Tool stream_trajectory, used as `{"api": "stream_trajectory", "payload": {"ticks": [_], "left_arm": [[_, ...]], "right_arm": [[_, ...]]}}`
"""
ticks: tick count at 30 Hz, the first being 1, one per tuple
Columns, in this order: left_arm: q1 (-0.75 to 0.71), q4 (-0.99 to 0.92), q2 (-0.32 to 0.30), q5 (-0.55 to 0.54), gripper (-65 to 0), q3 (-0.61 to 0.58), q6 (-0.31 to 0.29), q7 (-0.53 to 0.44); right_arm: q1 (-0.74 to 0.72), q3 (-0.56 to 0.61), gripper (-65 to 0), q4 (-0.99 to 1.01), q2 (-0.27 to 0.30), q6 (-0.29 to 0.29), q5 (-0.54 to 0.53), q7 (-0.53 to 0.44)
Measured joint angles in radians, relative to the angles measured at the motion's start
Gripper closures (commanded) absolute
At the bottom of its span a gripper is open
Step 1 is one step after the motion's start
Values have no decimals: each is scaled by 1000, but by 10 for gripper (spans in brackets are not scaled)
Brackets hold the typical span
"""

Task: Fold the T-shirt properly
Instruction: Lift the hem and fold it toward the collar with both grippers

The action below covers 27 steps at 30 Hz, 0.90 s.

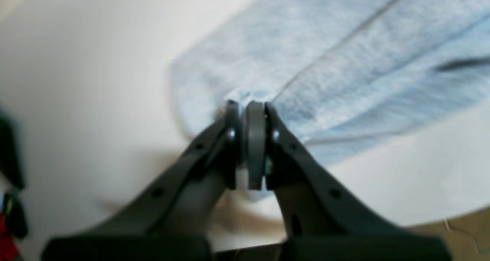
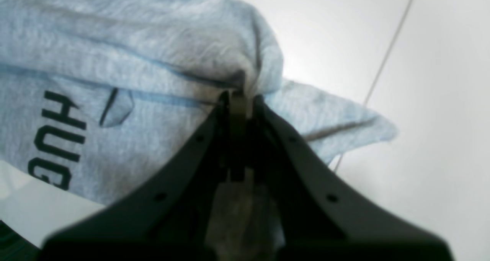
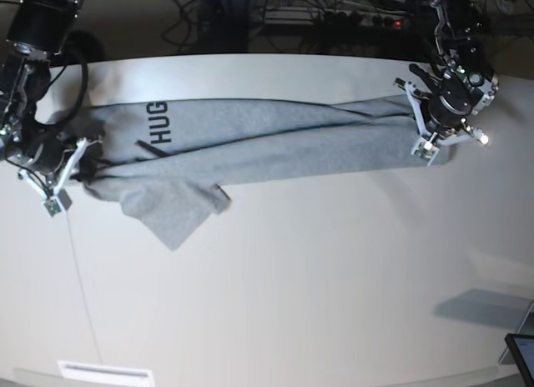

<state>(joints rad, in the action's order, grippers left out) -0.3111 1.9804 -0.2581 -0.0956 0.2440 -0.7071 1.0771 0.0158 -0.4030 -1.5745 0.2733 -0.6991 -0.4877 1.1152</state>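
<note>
The heather-grey T-shirt (image 3: 275, 145) lies stretched in a long band across the white table (image 3: 317, 270), with black letters "HUG" (image 3: 160, 122) near its left end. A loose flap (image 3: 175, 212) spreads toward the table's front. My left gripper (image 3: 420, 127) is at the band's right end, shut on a pinch of the T-shirt (image 1: 306, 62); its tips (image 1: 247, 106) meet over the fabric's edge. At the band's left end, my right gripper (image 3: 82, 160) is shut on a bunched fold of the T-shirt (image 2: 145, 43), just past its tips (image 2: 239, 95).
A thin line (image 3: 79, 270) runs down the table's left side to a white label (image 3: 104, 373) at the front edge. A dark device corner (image 3: 521, 349) shows at bottom right. Cables and a power strip (image 3: 334, 18) lie behind the table's far edge.
</note>
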Motion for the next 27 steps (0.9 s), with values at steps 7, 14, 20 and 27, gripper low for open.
{"api": "stream_trajectory", "payload": {"ticks": [7,14,20,27], "left_arm": [[3,-2,-6,72,0,-35,0,-3],[-2,-2,-3,202,0,-94,1,-12],[-1,-2,-3,294,-7,-146,1,-12],[39,-1,-3,382,-368,-159,0,-11]], "right_arm": [[15,-16,0,1,-12,3,12,24],[23,-16,-1,1,-14,1,5,27],[23,-16,-4,1,-14,1,5,27],[20,-19,-305,1,-14,2,10,27]]}}
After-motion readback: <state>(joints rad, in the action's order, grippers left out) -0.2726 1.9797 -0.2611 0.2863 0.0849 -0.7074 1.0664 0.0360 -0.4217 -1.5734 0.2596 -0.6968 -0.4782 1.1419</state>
